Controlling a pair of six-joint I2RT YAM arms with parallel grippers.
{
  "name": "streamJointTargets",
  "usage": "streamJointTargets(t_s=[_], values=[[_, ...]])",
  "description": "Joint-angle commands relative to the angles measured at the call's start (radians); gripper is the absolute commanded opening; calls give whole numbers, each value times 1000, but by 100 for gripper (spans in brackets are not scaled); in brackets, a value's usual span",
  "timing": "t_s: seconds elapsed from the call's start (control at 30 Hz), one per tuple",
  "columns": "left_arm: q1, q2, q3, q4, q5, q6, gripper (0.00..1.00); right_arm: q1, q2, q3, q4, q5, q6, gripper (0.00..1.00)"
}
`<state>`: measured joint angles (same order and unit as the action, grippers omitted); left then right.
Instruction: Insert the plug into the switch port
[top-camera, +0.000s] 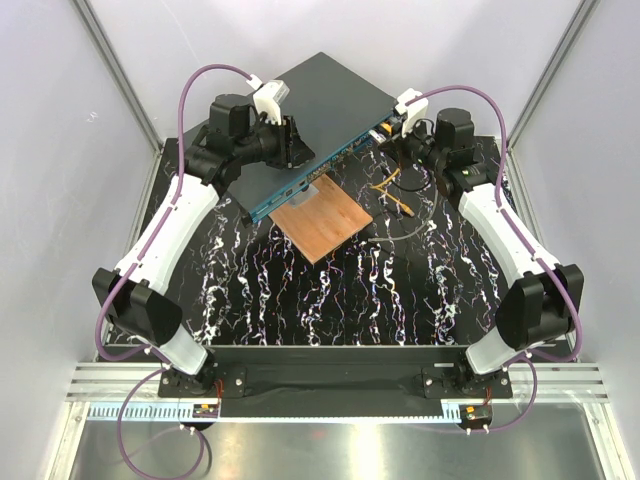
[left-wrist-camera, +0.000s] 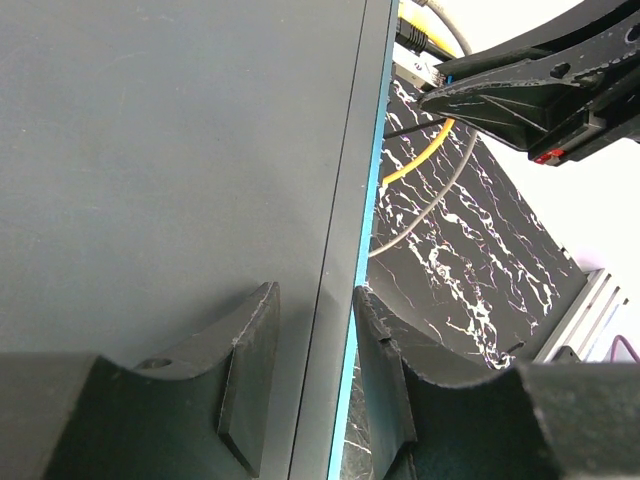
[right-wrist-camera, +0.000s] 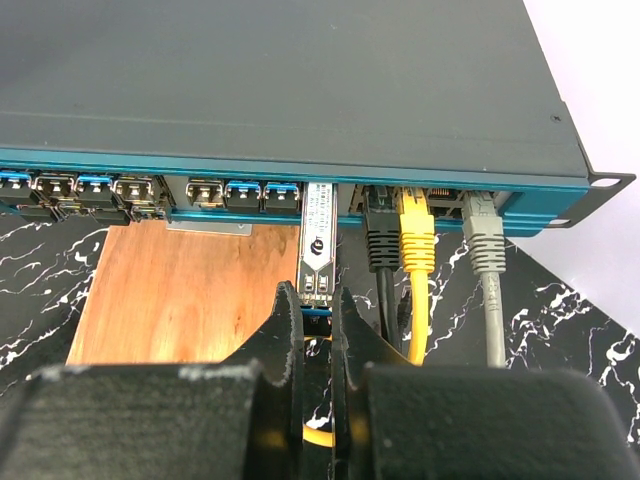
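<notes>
The switch (top-camera: 320, 110) is a wide, flat, dark grey box with a teal front face lined with small square ports (right-wrist-camera: 230, 192). A silver plug (right-wrist-camera: 318, 245) sticks out of one switch port (right-wrist-camera: 318, 192), just left of a black cable, with most of its body outside. My right gripper (right-wrist-camera: 318, 300) is shut on the plug's rear end. Seen from above, that gripper (top-camera: 400, 140) is at the switch's right front. My left gripper (left-wrist-camera: 315, 292) straddles the switch's front edge near the middle and is part open, one finger on the top and the other by the teal face.
A copper-brown square plate (top-camera: 322, 222) lies under the switch's front. Black (right-wrist-camera: 383, 240), yellow (right-wrist-camera: 416, 240) and grey (right-wrist-camera: 485, 245) cables are plugged in right of the plug and trail over the black marble table (top-camera: 300, 310). White walls enclose the table.
</notes>
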<state>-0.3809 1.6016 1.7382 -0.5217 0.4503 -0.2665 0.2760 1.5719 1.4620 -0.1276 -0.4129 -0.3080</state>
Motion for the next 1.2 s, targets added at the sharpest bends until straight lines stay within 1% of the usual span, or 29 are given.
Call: streamJointTargets(t_s=[0.0, 0.17, 0.3, 0.43, 0.57, 0.87, 1.07, 1.17], values=[[-1, -5, 1, 51, 25, 6, 40, 23, 20, 44, 83, -95, 21, 0], [-1, -2, 1, 51, 25, 6, 40, 25, 27, 84, 54, -96, 59, 0], [-1, -2, 4, 57, 27, 1, 40, 23, 37, 127, -29, -75, 55, 0], [-1, 0, 11, 55, 30, 0, 40, 22, 30, 107, -52, -56, 37, 0], [-1, -3, 11, 55, 30, 3, 40, 22, 19, 75, -40, -38, 14, 0], [-3, -2, 12, 55, 28, 4, 40, 22, 33, 51, -12, -29, -98, 0], [-1, -2, 7, 55, 31, 0, 41, 22, 17, 49, -12, -21, -123, 0], [-3, -2, 11, 58, 33, 0, 41, 22, 14, 67, -43, -18, -89, 0]])
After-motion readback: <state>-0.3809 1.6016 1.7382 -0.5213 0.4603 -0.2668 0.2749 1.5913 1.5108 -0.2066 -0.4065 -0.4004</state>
